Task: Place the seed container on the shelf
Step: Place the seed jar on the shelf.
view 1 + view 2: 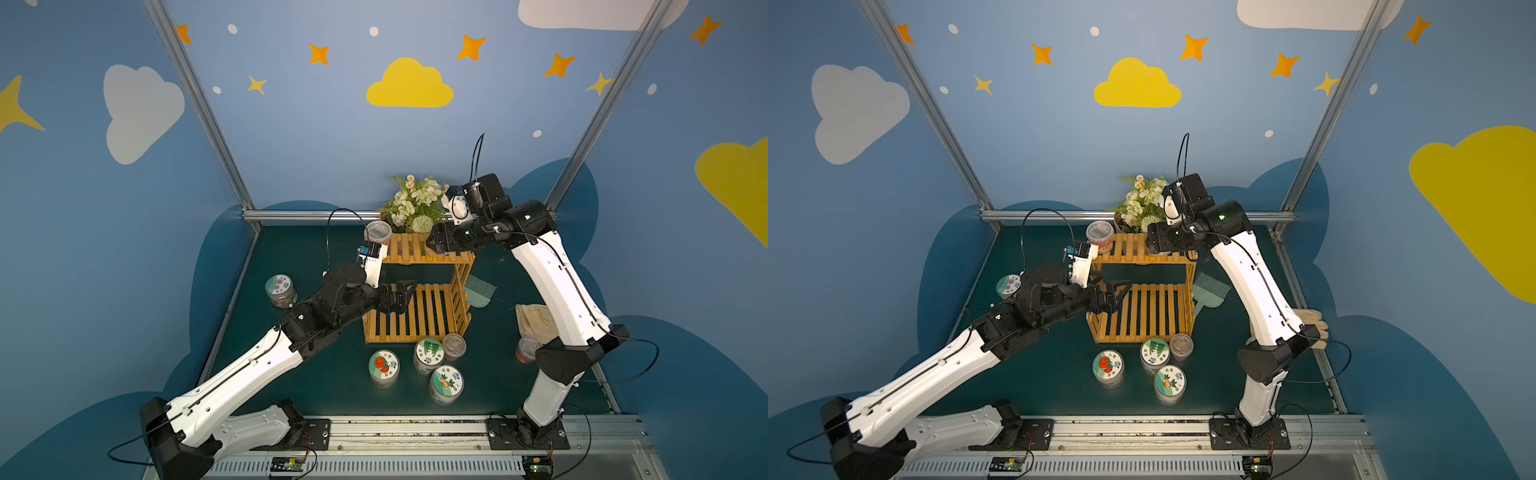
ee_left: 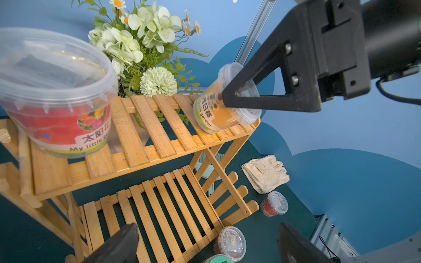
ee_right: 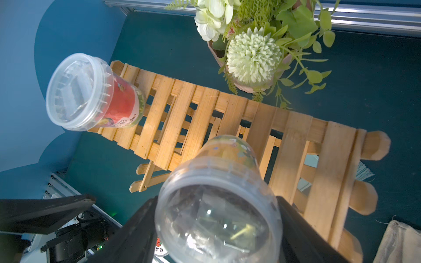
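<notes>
In both top views the shelf (image 1: pixel 405 249) is seen toward the back of the table (image 1: pixel 332 399), with a red container (image 1: pixel 377 235) on the left end of its top tier. The right gripper (image 1: pixel 432 244) is reached over the same tier, right of the middle; its load is hidden there by the gripper itself. The left gripper (image 1: pixel 400 297) is held low by the left side of the bottom tier, its jaws wide and empty.

In the left wrist view the yellow container (image 2: pixel 210 112) is shown tilted. Its base edge is rested on the top slats toward the end away from the red one, and its lid is crossed by a jaw of the right gripper. Flowers (image 2: pixel 145 41) are set just behind the shelf.

In the right wrist view the yellow container is flanked on both sides by the jaws, which are closed on it. The near part is blurred, so the firmness of the hold cannot be judged.

The placing is judged nearly done, but not safe. If the container is let go while tilted, it may be tipped over and rolled off the tier. Its base edge could be caught in a gap between slats. If the jaws are drawn back before being well parted, the lid rim may be snagged and the container dragged off.
</notes>
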`<action>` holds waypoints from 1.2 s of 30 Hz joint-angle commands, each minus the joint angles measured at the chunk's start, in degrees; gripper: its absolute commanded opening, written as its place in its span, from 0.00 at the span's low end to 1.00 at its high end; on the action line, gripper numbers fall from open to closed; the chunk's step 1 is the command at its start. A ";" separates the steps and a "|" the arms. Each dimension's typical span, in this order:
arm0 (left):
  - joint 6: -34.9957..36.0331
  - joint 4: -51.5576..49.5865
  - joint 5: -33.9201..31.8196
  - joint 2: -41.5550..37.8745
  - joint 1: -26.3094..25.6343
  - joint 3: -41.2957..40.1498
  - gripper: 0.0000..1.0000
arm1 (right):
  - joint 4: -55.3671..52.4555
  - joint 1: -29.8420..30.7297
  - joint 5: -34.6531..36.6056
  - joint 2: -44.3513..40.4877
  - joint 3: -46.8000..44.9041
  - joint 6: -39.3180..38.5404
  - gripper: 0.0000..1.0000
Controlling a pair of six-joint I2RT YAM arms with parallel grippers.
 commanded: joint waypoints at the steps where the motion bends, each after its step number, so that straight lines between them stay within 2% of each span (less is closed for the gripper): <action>1: -0.25 0.01 0.33 0.47 0.28 1.50 1.00 | -3.21 0.33 0.53 1.81 2.05 -0.49 0.78; 9: -0.42 -0.04 0.57 0.83 0.45 1.82 1.00 | -4.52 0.37 0.18 4.84 6.87 -0.52 0.80; 16: 0.47 -0.69 2.00 1.12 0.51 2.62 1.00 | -3.15 0.35 0.53 4.33 8.86 -1.86 0.89; 21: 3.07 -1.34 5.67 1.49 0.57 3.80 1.00 | 1.26 0.25 2.43 0.40 7.54 -7.72 0.95; 24: 5.24 -1.10 8.58 1.30 0.57 3.56 1.00 | 7.05 -0.03 2.15 -4.49 1.59 -14.52 0.98; 28: 9.92 0.04 12.90 1.30 0.63 2.50 1.00 | 18.18 -1.54 -4.47 -13.63 -13.14 -24.24 0.98; 31: 12.74 3.82 14.17 1.38 0.55 0.69 1.00 | 24.43 -4.17 -10.74 -18.13 -21.06 -26.71 0.98; 33: 14.69 7.85 14.63 1.54 0.46 -0.87 1.00 | 25.35 -5.86 -14.91 -18.83 -23.11 -26.97 0.98; 36: 16.62 12.24 12.47 2.96 -0.77 -1.68 1.00 | 26.34 -6.36 -16.62 -18.95 -26.07 -28.35 0.98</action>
